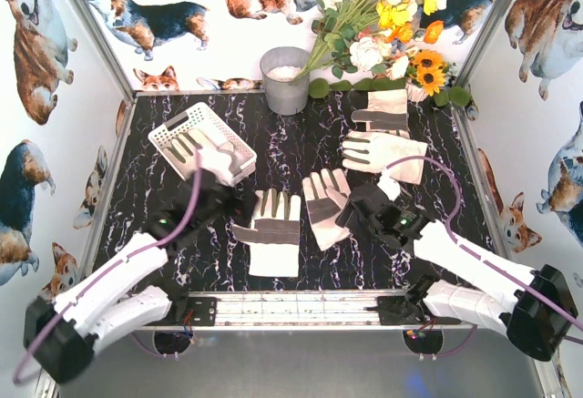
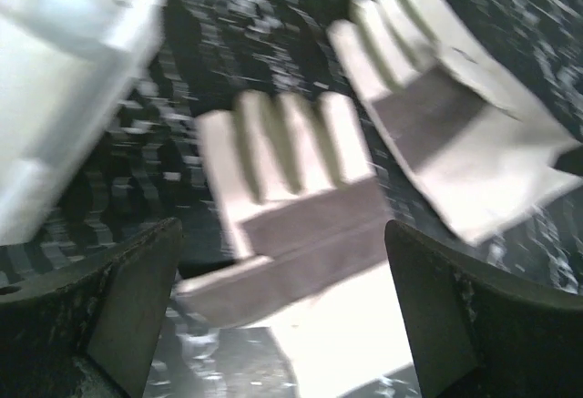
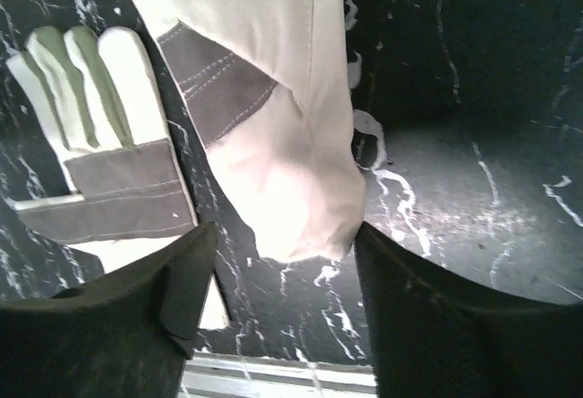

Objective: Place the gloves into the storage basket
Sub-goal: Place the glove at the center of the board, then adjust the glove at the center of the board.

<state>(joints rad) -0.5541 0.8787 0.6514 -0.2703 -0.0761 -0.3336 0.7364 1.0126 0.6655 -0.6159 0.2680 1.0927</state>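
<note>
The white lattice storage basket [image 1: 173, 134] stands at the left rear with one glove [image 1: 217, 158] lying in it. Several more gloves lie on the black marble table: one at centre [image 1: 272, 231], one beside it [image 1: 324, 205], and two at the right rear [image 1: 383, 154] [image 1: 383, 111]. My left gripper [image 1: 239, 209] is open and empty just left of the centre glove [image 2: 291, 207], with the basket [image 2: 64, 70] at its upper left. My right gripper [image 1: 357, 211] is open, its fingers either side of the second glove's cuff [image 3: 291, 179].
A grey metal bucket [image 1: 285, 79] and a bunch of artificial flowers [image 1: 383, 15] stand at the back. Walls printed with corgis close in the left, right and rear. A metal rail [image 1: 301, 307] runs along the near table edge between the arm bases.
</note>
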